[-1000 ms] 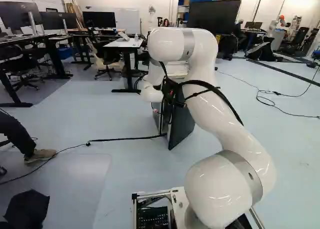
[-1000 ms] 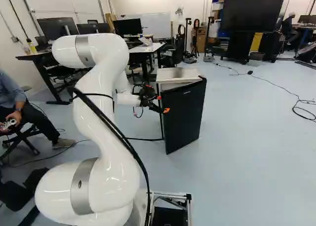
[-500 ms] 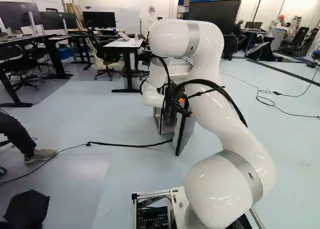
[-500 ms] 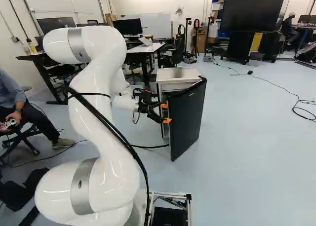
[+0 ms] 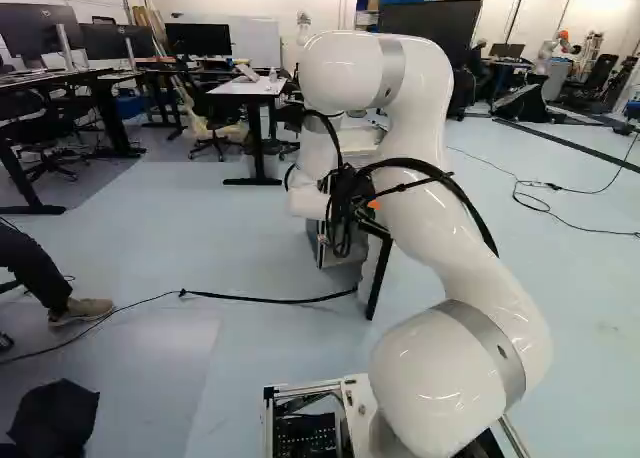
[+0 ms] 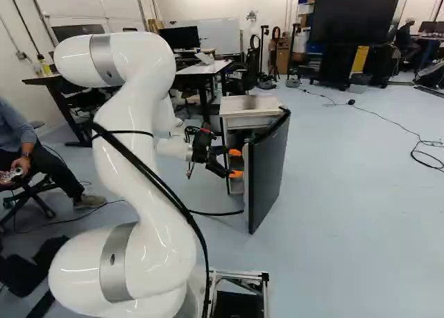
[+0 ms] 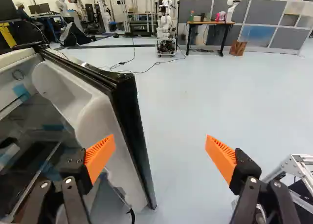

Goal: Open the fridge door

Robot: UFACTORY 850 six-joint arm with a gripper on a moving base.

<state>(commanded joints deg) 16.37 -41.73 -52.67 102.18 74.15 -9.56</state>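
Looking at the right base view, we see the fridge (image 6: 246, 105) in the upper middle, its black door (image 6: 270, 169) standing partly open. Our gripper (image 6: 236, 163) is near the free edge of this door. In the wrist view its jaws are wide apart, nothing is gripped; if they touch the door, we cannot tell.

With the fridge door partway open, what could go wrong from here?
The gripper is open, so the unheld fridge door might swing back. One orange pad overlaps the inner lining in the wrist view and could scrape it. The floor cable reaching the door's foot might snag.
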